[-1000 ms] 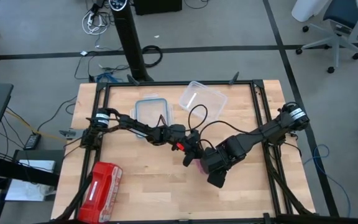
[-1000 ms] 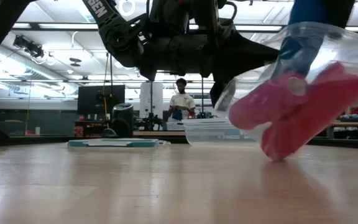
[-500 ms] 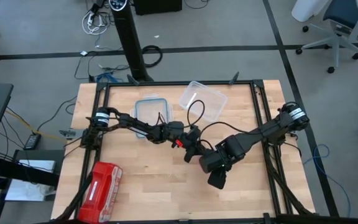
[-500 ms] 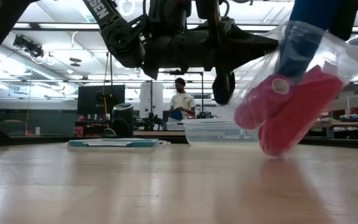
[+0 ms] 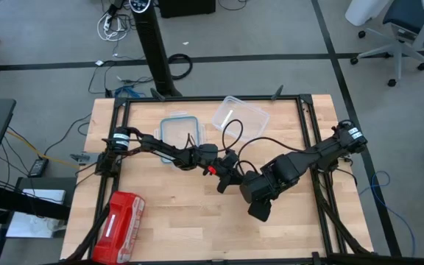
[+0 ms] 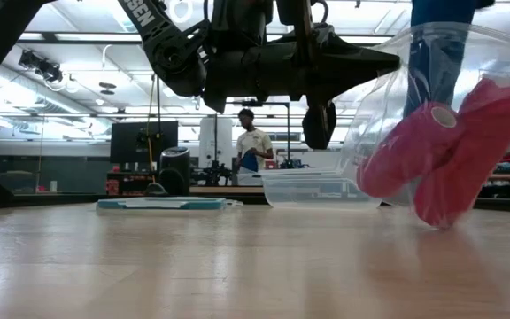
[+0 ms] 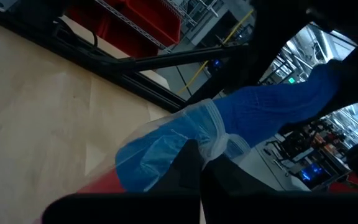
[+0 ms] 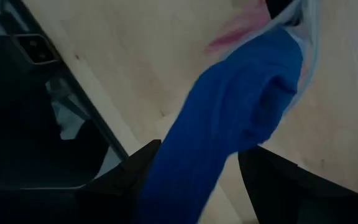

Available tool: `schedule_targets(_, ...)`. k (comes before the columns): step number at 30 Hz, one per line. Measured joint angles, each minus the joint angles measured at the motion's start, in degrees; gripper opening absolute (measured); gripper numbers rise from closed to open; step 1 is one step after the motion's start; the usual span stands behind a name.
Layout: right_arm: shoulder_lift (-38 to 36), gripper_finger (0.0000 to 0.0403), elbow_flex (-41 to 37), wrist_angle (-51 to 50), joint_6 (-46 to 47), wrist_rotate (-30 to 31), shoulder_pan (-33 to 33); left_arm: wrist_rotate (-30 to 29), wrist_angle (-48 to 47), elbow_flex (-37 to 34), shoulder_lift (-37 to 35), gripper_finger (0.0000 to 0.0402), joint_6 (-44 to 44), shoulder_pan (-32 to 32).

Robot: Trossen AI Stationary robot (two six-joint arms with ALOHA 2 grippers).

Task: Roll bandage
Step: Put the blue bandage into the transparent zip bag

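blue stretch fabric, the bandage (image 7: 272,112), runs up out of the mouth of a clear plastic bag (image 6: 388,97) held above the middle of the wooden table (image 5: 175,213). the left gripper (image 5: 223,174) is clenched on the bag's gathered rim, which bunches white just ahead of its dark fingers (image 7: 188,168) in the left wrist view. the right gripper (image 5: 252,193) sits just beside it toward the table's right, fingers part open, with the bandage passing between them; in the right wrist view the band (image 8: 229,118) fills the gap between the two fingers (image 8: 132,165), and whether they press on it cannot be told. two red-pink fabric rolls (image 6: 450,151) lie in the bottom of the bag, which hangs just off the tabletop in the low view. a clear container (image 5: 182,126) and its clear lid (image 5: 240,115) rest at the far edge of the table, and a red zip pouch (image 5: 118,224) lies near the left front corner. a person (image 6: 251,146) stands in the room behind.
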Motion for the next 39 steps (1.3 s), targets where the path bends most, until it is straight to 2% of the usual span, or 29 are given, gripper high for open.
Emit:
schedule_targets(4, 0.0, 0.0210, 4.6, -4.5, 1.7, 2.6, 1.3, 0.9, 0.0, 0.0, 0.0, 0.0000, 0.0, 0.0)
schedule_targets(10, -0.1, 0.0210, 6.6, -10.2, 11.1, 6.1, 7.6, 1.3, 0.4, 0.0, 0.0, 0.0000, 0.1, 0.0)
schedule_targets(13, 0.0, 0.0210, 5.4, -10.1, 16.1, 9.7, 11.8, 1.6, 1.6, 0.0, 0.0, 0.0000, 0.0, 0.0)
schedule_targets(17, 0.0, 0.0210, 3.5, -10.0, 23.7, 18.5, 17.1, 1.7, 1.5, 0.0, 0.0, 0.0000, 0.0, 0.0)
schedule_targets(21, 0.0, 0.0210, -1.4, -7.5, 30.8, 23.5, 21.3, 2.0, 1.6, 0.0, 0.0, 0.0000, 0.0, 0.0)
schedule_targets(26, 0.0, 0.0210, -9.9, 0.2, 37.7, 24.4, 24.3, 2.7, 2.0, 0.0, 0.0, 0.0000, 0.1, 0.0)
schedule_targets(31, 0.0, 0.0210, -16.3, 5.9, 43.9, 31.9, 26.8, 3.0, 2.0, 0.0, 0.0, 0.0000, 0.1, 0.0)
schedule_targets(39, 0.0, 0.0210, -23.4, 6.5, 47.7, 40.7, 28.9, 3.0, 2.0, 0.0, 0.0, 0.0000, 0.2, 0.0)
